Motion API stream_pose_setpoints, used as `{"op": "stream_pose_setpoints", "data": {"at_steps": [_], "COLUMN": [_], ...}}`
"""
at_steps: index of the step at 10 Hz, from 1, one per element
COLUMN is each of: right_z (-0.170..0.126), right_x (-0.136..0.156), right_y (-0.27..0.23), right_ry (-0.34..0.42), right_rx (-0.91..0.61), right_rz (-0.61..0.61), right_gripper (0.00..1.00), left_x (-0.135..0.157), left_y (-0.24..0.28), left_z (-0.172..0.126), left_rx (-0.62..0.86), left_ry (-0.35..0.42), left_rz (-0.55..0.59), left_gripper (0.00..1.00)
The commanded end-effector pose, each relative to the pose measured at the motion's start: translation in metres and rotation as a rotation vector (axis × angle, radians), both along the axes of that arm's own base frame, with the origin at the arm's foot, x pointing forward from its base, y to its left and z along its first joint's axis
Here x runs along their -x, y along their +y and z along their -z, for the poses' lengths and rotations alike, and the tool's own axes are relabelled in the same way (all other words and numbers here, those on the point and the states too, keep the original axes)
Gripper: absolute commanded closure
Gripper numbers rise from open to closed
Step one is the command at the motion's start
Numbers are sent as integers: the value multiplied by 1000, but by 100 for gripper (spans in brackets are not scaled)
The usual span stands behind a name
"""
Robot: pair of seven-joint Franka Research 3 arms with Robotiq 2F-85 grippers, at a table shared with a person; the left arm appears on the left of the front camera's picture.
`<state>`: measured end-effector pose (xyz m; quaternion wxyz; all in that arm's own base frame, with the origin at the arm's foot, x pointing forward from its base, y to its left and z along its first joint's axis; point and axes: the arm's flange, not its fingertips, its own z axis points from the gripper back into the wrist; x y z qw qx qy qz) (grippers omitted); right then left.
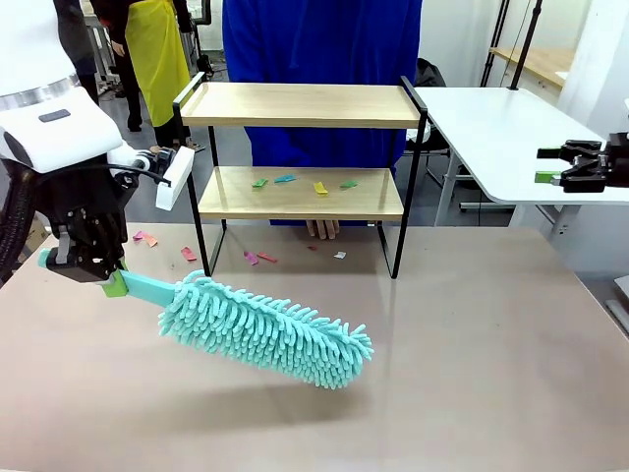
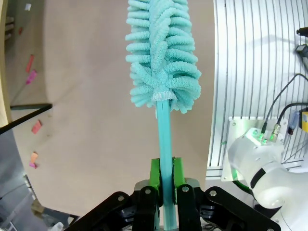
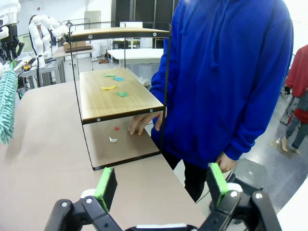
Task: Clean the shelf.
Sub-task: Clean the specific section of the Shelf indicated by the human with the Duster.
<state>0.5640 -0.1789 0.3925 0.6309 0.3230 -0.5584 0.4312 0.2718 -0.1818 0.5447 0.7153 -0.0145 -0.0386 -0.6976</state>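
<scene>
Duster (image 1: 265,332) is held by its handle in the closed left gripper (image 1: 116,284), head slanted low over the desk (image 1: 472,374), seemingly ready for sweeping. Shelf (image 1: 295,105) is stood at the desk's far edge, paper scraps (image 1: 300,183) strewn on its lower board. Right gripper (image 1: 548,164) is held open, well aside, likely to leave room.

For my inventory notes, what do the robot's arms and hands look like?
The left arm is glossy white with a silver ring and a black ribbed hose. The left hand and right hand are black, two-fingered, with green pads.
</scene>
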Motion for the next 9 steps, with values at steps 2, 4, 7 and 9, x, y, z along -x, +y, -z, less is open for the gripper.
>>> {"op": "stream_pose_setpoints", "data": {"at_steps": [2, 4, 7, 9], "right_z": [-3, -3, -3, -3], "right_x": [-1, -1, -1, -1], "right_y": [2, 2, 2, 2], "right_ry": [-6, -6, -6, -6], "right_rx": [1, 1, 1, 1], "right_rz": [-3, -3, -3, -3], "right_gripper": [0, 0, 0, 0], "left_x": [1, 1, 1, -7], "left_y": [0, 0, 0, -14], "left_z": [-4, -4, -4, -5], "left_rx": [7, 7, 7, -56], "left_ry": [5, 5, 5, 7], "left_rz": [5, 5, 5, -125], "left_gripper": [87, 87, 87, 87]}}
